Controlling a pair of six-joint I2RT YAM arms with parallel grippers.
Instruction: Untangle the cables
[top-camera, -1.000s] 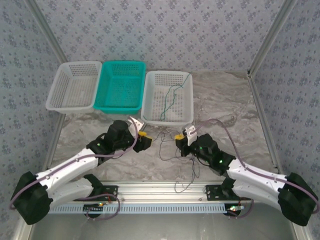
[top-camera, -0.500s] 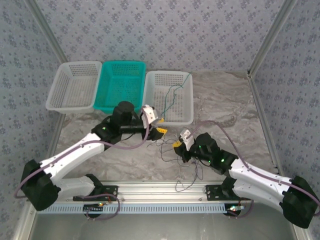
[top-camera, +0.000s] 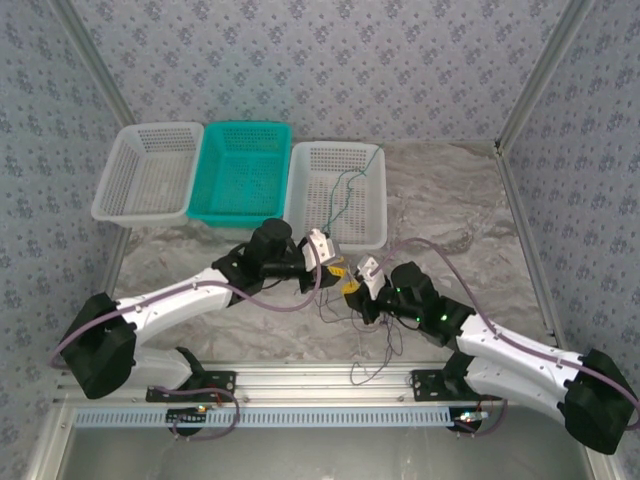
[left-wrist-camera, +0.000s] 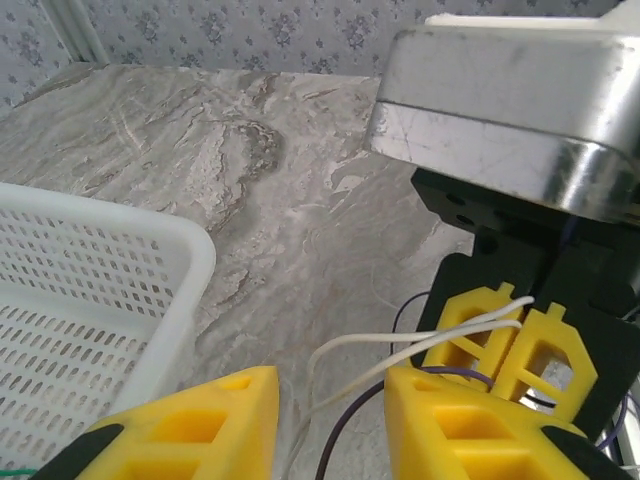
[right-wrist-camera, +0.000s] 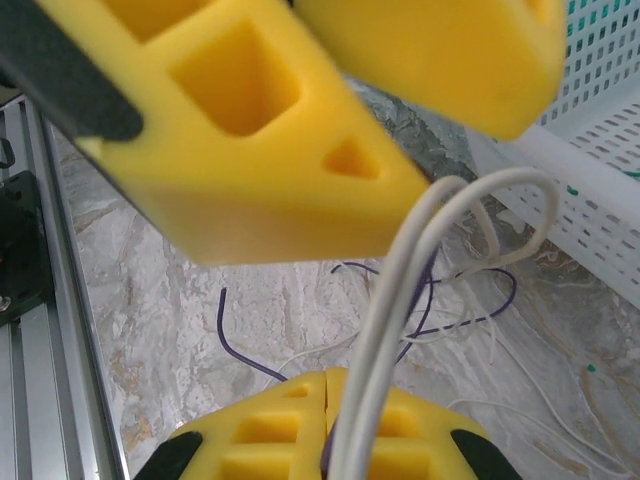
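Observation:
A tangle of thin whitish and dark purple-grey cables (top-camera: 350, 312) lies on the marble table between the arms. A green-teal cable (top-camera: 345, 196) rests in the right white basket. My right gripper (top-camera: 353, 289) is shut on a doubled whitish cable (right-wrist-camera: 400, 300), with a dark strand pinched beside it; its yellow fingers (left-wrist-camera: 500, 340) show closed in the left wrist view. My left gripper (left-wrist-camera: 330, 425) is open right in front of it. The whitish cable (left-wrist-camera: 400, 345) and a dark cable (left-wrist-camera: 340, 430) run through its gap. The left gripper's fingers (right-wrist-camera: 280, 130) hover just above the right gripper (right-wrist-camera: 330, 430).
Three baskets stand at the back: white (top-camera: 150, 170), teal (top-camera: 240, 170) and white (top-camera: 300, 190). The right basket's rim (left-wrist-camera: 180, 260) is just beyond my left gripper. Loose cable loops (right-wrist-camera: 245, 350) spread over the table under both grippers. An aluminium rail (top-camera: 320, 380) runs along the near edge.
My left arm has swung right and forward, bringing its open gripper up to the right gripper and around the held whitish cable. The right gripper has barely moved.

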